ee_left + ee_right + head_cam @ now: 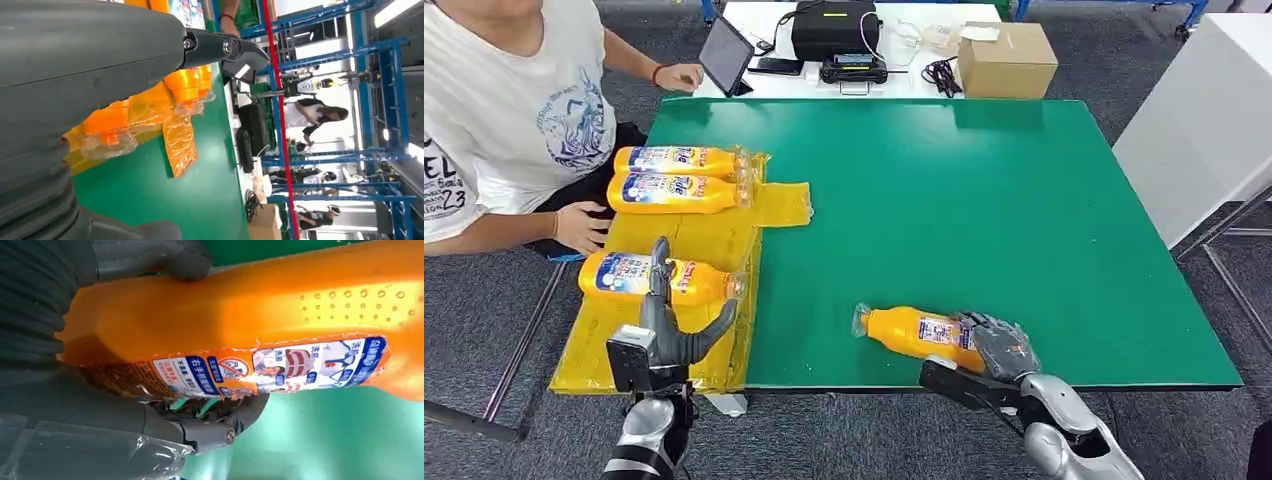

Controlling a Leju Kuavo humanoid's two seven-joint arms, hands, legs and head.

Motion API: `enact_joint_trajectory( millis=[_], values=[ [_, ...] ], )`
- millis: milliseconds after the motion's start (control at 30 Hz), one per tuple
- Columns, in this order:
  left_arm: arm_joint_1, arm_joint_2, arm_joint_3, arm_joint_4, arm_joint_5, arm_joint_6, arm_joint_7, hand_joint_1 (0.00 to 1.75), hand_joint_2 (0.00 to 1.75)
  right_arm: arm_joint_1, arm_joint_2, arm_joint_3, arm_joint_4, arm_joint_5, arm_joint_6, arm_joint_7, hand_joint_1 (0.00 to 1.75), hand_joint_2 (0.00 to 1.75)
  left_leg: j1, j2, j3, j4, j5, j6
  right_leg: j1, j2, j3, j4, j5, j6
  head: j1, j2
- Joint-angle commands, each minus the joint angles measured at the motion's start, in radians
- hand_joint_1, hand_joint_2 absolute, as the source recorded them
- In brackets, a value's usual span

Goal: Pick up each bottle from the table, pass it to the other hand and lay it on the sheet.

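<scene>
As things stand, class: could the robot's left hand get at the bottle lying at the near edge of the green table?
Probably not directly: the left hand hovers open over the yellow sheet, well apart from that bottle, which the right hand already grips. A handover would bridge it.

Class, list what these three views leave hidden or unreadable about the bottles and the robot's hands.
- Head view: right hand covers the base of the bottle it grips.
- Right wrist view: small label print unreadable; the bottle's neck is cut off.
- Left wrist view: left hand blocks most of the yellow sheet.
</scene>
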Motion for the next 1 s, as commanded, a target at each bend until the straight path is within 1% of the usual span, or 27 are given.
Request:
enact_joint_trajectory(
  millis=[33,267,333,367,400,433,467,500,533,567,600,633,667,700,733,767,833,933,1000],
  values=[
    [-0.043,0.007,0.006,0.066,0.005,-0.003,-0.018,0.0,1.75,0.04,-0.022,0.051,0.073,0.002,0.02,0.021,1.75,1.75,0.003,-0.003,0.002,-0.001,0.0,-0.002,0.003,-0.003,0.005,-0.002,-0.001,-0.003,0.0,0.0],
    [-0.057,0.004,-0.001,0.093,0.006,-0.01,-0.018,0.0,1.75,0.043,-0.028,0.061,0.084,-0.012,0.028,0.022,1.75,1.75,0.002,-0.003,0.003,-0.001,0.0,-0.002,0.002,-0.003,0.005,-0.002,-0.001,-0.002,0.0,0.0],
    [-0.058,0.003,-0.003,0.101,0.008,-0.013,-0.018,0.0,1.75,0.059,-0.025,0.051,0.071,-0.037,0.009,0.007,1.75,1.75,0.002,-0.003,0.003,-0.001,0.0,-0.002,0.002,-0.004,0.005,-0.002,-0.001,-0.003,0.0,0.0],
    [-0.058,0.003,-0.004,0.101,0.006,-0.009,-0.018,0.0,1.75,0.074,-0.01,0.033,0.05,-0.064,-0.032,-0.028,1.75,1.75,0.001,-0.003,0.003,-0.001,0.0,-0.001,0.002,-0.003,0.005,-0.002,-0.001,-0.002,0.0,0.0],
    [-0.058,0.001,-0.005,0.103,0.008,-0.013,-0.018,0.0,1.75,0.091,0.029,-0.008,0.034,-0.094,-0.093,-0.076,1.75,1.75,0.001,-0.003,0.004,-0.001,0.0,-0.001,0.001,-0.003,0.005,-0.002,-0.001,-0.002,0.0,0.0],
    [-0.049,-0.001,-0.005,0.088,0.005,-0.008,-0.018,0.0,1.75,0.109,0.101,-0.071,0.005,-0.119,-0.175,-0.124,1.75,1.75,0.002,-0.004,0.004,-0.001,0.0,-0.002,0.003,-0.005,0.006,-0.003,-0.001,-0.003,0.0,0.0],
    [-0.034,-0.001,-0.008,0.07,0.0,-0.013,-0.018,0.0,1.75,0.122,0.162,-0.126,-0.055,-0.111,-0.252,-0.145,1.75,1.75,0.002,-0.003,0.004,-0.001,0.0,-0.002,0.003,-0.003,0.005,-0.002,-0.001,-0.003,0.0,0.0],
    [-0.017,-0.002,-0.009,0.053,-0.008,-0.014,-0.013,0.0,1.75,0.135,0.248,-0.208,-0.124,-0.145,-0.372,-0.226,1.75,1.75,0.002,-0.001,0.003,-0.001,-0.001,-0.003,0.003,-0.002,0.004,-0.002,-0.001,-0.003,0.0,0.0],
    [-0.004,-0.003,-0.01,0.039,-0.012,-0.018,-0.006,0.0,1.75,0.13,0.276,-0.239,-0.177,-0.142,-0.383,-0.22,1.75,1.75,0.003,-0.001,0.004,-0.001,-0.001,-0.003,0.003,-0.002,0.004,-0.002,-0.001,-0.004,0.0,0.0],
    [0.008,-0.009,-0.01,0.026,0.001,-0.036,0.007,0.0,1.75,0.128,0.341,-0.308,-0.262,-0.2,-0.461,-0.327,1.75,1.75,0.002,0.002,0.002,0.0,-0.002,-0.003,0.002,0.002,0.002,0.0,-0.001,-0.004,0.001,0.0],
    [0.011,-0.011,-0.01,0.024,0.005,-0.041,0.011,0.0,1.75,0.123,0.359,-0.336,-0.288,-0.2,-0.482,-0.329,1.75,1.75,0.001,0.003,0.0,0.0,-0.001,-0.003,0.001,0.003,0.0,0.002,-0.001,-0.003,0.0,0.0],
    [0.012,-0.011,-0.012,0.022,0.006,-0.044,0.011,0.0,1.75,0.119,0.362,-0.35,-0.308,-0.199,-0.472,-0.326,1.75,1.75,0.002,0.007,-0.001,0.001,-0.002,-0.003,0.002,0.007,-0.002,0.003,-0.001,-0.004,0.001,0.0],
    [0.011,-0.017,-0.013,0.025,0.029,-0.066,0.035,0.0,1.75,0.124,0.403,-0.389,-0.331,-0.126,-0.573,-0.36,1.75,1.75,0.001,0.006,-0.005,0.001,-0.002,-0.003,0.001,0.006,-0.005,0.004,-0.001,-0.003,0.0,0.0],
    [0.011,-0.018,-0.012,0.025,0.049,-0.082,0.051,0.0,1.75,0.129,0.424,-0.4,-0.352,-0.147,-0.603,-0.398,1.75,1.75,0.001,0.006,-0.006,0.001,-0.001,-0.003,0.001,0.005,-0.008,0.004,0.0,-0.003,-0.002,0.0],
    [0.009,-0.02,-0.019,0.026,0.056,-0.094,0.056,0.0,1.75,0.138,0.432,-0.4,-0.354,-0.083,-0.652,-0.422,1.75,1.75,0.001,0.005,-0.007,0.0,0.0,-0.002,0.001,0.002,-0.008,0.003,0.0,-0.002,-0.002,0.0],
    [0.007,-0.019,-0.026,0.027,0.064,-0.103,0.062,0.0,1.75,0.142,0.446,-0.395,-0.37,-0.132,-0.671,-0.447,1.75,1.75,0.002,0.004,-0.005,0.0,-0.001,-0.003,0.002,0.0,-0.006,0.003,-0.001,-0.003,0.0,0.0],
    [0.005,-0.017,-0.048,0.023,0.085,-0.126,0.078,0.0,1.75,0.142,0.459,-0.398,-0.37,-0.172,-0.704,-0.496,1.75,1.75,0.004,0.002,-0.005,0.001,-0.001,-0.003,0.004,0.0,-0.005,0.003,-0.002,-0.003,0.0,0.0],
    [0.008,-0.019,-0.055,0.014,0.1,-0.136,0.086,0.0,1.75,0.138,0.458,-0.4,-0.358,-0.18,-0.702,-0.499,1.75,1.75,0.003,0.005,-0.005,0.001,-0.002,-0.003,0.003,0.002,-0.005,0.002,-0.001,-0.003,0.0,0.0],
    [0.013,-0.014,-0.07,-0.003,0.124,-0.159,0.097,0.0,1.75,0.135,0.461,-0.403,-0.344,-0.186,-0.699,-0.516,1.75,1.75,0.001,0.004,-0.007,0.0,0.0,-0.002,0.002,0.002,-0.006,0.002,-0.001,-0.002,0.0,0.0]
  ],
)
